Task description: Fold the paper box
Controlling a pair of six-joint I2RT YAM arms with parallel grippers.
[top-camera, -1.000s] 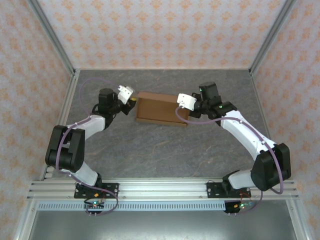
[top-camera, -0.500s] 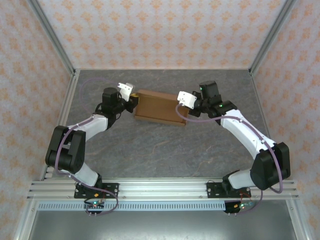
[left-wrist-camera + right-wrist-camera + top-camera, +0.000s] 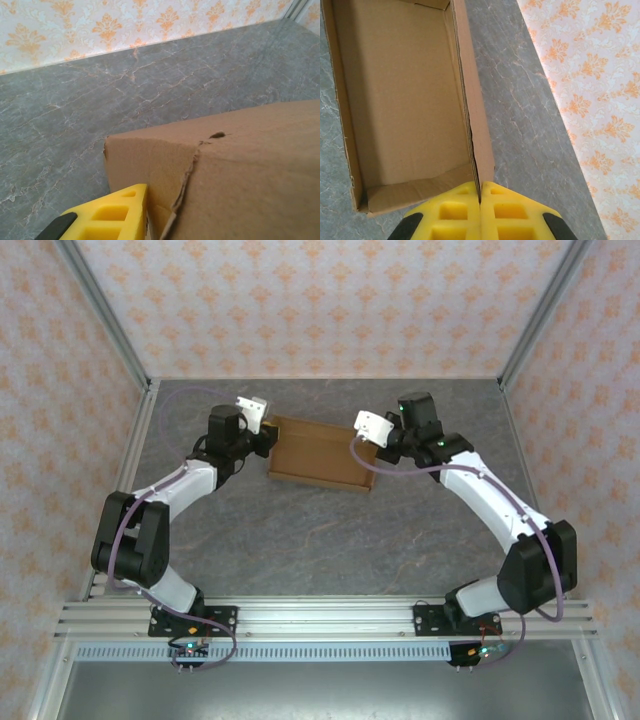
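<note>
From above I count one paper box [image 3: 318,452], open-topped, held up above the far middle of the table [image 3: 300,535]. Both my arms bend inward to it, left gripper [image 3: 266,440] at its left end, right gripper [image 3: 372,458] at its right.

At my left wrist, one yellow finger [image 3: 107,216] sits just beside the box's torn corner; whether I grip there I cannot tell.

At my right wrist, two yellow fingers [image 3: 455,212] pinch the box's thin side wall, pressed tight together.
</note>
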